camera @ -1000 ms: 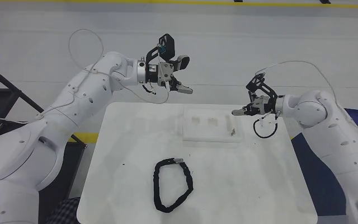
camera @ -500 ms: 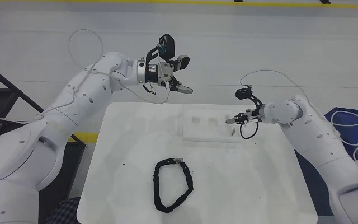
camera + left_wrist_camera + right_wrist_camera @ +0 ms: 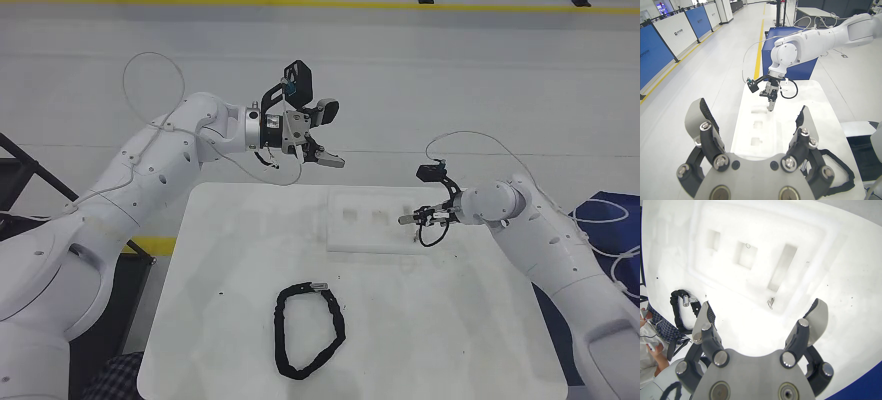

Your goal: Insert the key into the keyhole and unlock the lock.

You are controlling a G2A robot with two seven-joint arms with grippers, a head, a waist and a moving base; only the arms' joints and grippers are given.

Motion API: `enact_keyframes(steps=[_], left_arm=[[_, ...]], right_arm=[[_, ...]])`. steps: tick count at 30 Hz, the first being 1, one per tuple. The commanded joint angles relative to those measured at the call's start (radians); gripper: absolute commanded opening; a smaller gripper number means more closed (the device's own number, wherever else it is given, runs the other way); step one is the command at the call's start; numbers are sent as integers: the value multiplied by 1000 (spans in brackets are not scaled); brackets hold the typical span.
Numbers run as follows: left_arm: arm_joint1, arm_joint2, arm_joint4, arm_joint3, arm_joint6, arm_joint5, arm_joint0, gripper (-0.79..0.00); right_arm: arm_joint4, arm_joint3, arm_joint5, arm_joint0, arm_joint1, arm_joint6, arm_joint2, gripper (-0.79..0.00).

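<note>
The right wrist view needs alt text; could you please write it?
The open right gripper hangs over the key, which lies on a white foam tray by its long recess. A black chain lock lies on the table.

White table [image 3: 450, 330] with rounded corners. Near the far edge, a white foam tray [image 3: 350, 238] with three rectangular recesses, flat on the surface. Nearer the front, slightly left of centre, a black chain lock [image 3: 292, 291] lying in a closed loop, well apart from the tray.
</note>
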Motion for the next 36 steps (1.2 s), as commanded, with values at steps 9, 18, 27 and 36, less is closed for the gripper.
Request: enact_keyframes(steps=[9,18,27,36], left_arm=[[0,0,0,0,0,0,0,0],[0,0,0,0,0,0,0,0],[0,0,0,0,0,0,0,0],[0,0,0,0,0,0,0,0]], right_arm=[[-3,-2,5,-5,0,-9,1,0],[-18,-69,61,-41,6,52,13,0],[-101,-91,111,-40,-14,89,-32,0],[-122,-26,136,-17,-44,83,-53,-231]])
